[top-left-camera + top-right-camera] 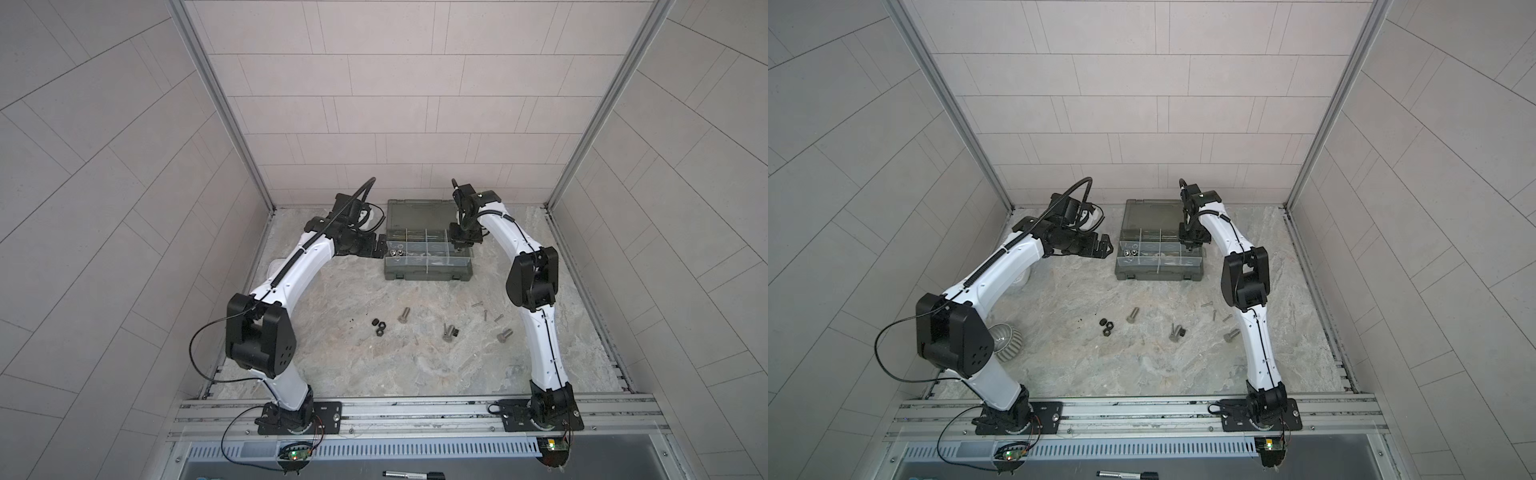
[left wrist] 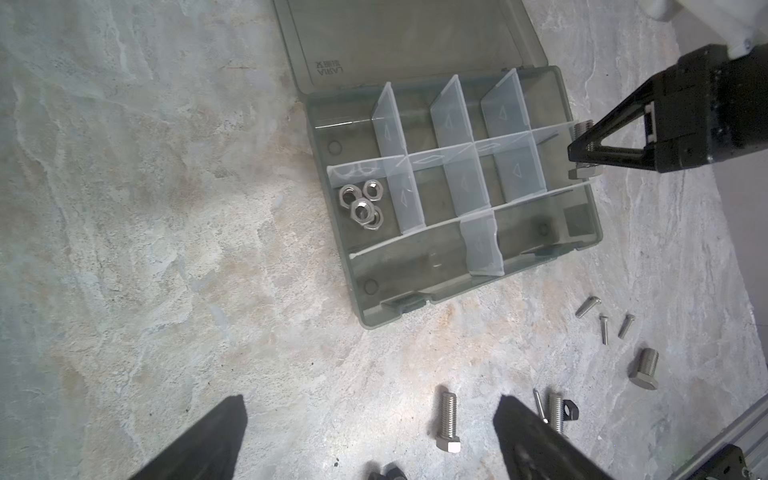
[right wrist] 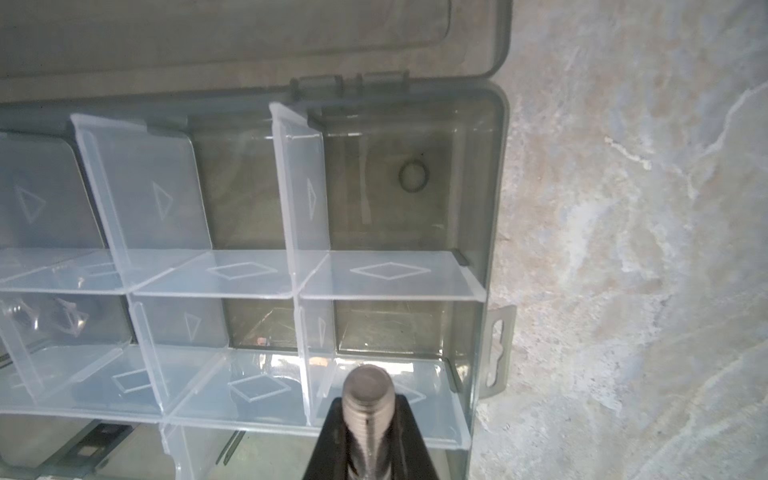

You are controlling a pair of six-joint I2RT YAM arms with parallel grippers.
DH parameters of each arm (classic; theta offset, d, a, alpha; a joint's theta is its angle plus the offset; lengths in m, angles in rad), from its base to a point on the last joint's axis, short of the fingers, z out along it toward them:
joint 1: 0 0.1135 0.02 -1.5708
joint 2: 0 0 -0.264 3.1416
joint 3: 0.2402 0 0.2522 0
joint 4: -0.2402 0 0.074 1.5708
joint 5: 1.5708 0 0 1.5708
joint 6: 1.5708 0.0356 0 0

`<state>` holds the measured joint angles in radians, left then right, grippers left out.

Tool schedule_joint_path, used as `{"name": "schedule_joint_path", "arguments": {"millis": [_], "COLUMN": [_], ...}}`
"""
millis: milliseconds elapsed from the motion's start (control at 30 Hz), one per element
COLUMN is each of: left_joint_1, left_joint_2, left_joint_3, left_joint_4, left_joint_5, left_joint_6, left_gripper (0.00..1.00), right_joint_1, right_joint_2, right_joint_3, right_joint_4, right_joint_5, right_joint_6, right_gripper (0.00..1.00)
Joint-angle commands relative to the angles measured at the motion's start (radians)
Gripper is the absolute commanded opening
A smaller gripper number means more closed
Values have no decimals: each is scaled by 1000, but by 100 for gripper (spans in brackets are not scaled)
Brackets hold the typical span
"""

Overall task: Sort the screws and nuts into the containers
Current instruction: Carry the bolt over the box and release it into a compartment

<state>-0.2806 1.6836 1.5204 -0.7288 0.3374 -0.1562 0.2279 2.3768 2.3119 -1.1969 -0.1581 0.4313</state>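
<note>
Over right-end compartment of case, just inside its right wall: right tool clamped on thick screw. Left tool wide open beside case's left edge. Loose screws and black nuts on open table in front.

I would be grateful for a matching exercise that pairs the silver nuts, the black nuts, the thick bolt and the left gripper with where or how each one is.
Things
1. shiny silver hexagonal nuts
2. black hexagonal nuts
3. thick silver threaded bolt
4. left gripper

Places or states
A. clamped in the right gripper, over the grey-green plastic organizer case
B. open, holding nothing
C. loose on the marbled table
D. inside a compartment of the case

Pairs: 1-D, 2-C, 3-A, 4-B
</note>
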Motion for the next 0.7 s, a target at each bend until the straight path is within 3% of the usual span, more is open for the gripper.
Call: {"name": "schedule_joint_path", "arguments": {"millis": [0,200,233,300,367,567,667], "left_joint_1": [35,63,63,62,63,53,30], "left_joint_2": [19,35,37,44,49,50,45], "left_joint_3": [17,20,21,24,26,35,32], "left_joint_4": [8,14,13,16,19,23,31], "left_joint_5": [43,61,64,83,97,115,119], "left_joint_6": [-19,-28,-28,-28,-34,-50,-58], "left_gripper": [100,100,100,100,100,100,100], "right_joint_1": [-19,-22,-21,-22,-22,-22,-22], "right_joint_2": [30,38,39,37,25,-62,-157], "right_joint_3": [51,62,62,62,63,50,-73], "right_joint_4": [-59,-80,-86,-93,-95,-155,-165], "right_joint_5": [-17,-26,-29,-40,-51,7,83], "right_joint_6": [18,5,3,-10,-30,-64,-44], "right_gripper": [14,17,21,44,53,56,55]}}
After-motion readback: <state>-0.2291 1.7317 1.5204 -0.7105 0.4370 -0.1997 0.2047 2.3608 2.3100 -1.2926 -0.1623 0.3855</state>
